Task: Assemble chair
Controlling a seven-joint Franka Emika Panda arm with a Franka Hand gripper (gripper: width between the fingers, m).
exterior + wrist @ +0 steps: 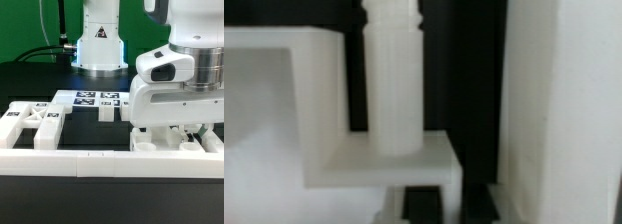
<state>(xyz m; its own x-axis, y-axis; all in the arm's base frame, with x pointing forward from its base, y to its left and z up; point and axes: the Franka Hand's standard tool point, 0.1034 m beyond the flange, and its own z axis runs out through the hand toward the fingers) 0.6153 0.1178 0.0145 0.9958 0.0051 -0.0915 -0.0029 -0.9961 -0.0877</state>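
Observation:
Matte white chair pieces lie along the table's front. A flat piece with triangular cut-outs (30, 125) is at the exterior view's left, and a small block (105, 112) stands near the middle. Blocky pieces (155, 141) sit at the exterior view's right, under my hand. My gripper (178, 132) is lowered among them, its tips partly hidden. In the wrist view a round white post (388, 70) rises from a white block (393, 165), between an L-shaped piece (278, 100) and a tall slab (562, 110). My gripper (423, 208) shows dark, shut, with a thin white wall of the block between the tips.
The marker board (95, 98) lies flat behind the small block. A long low white border rail (100, 160) runs across the table's front edge. The arm's base (100, 45) stands at the back, with cables to its left.

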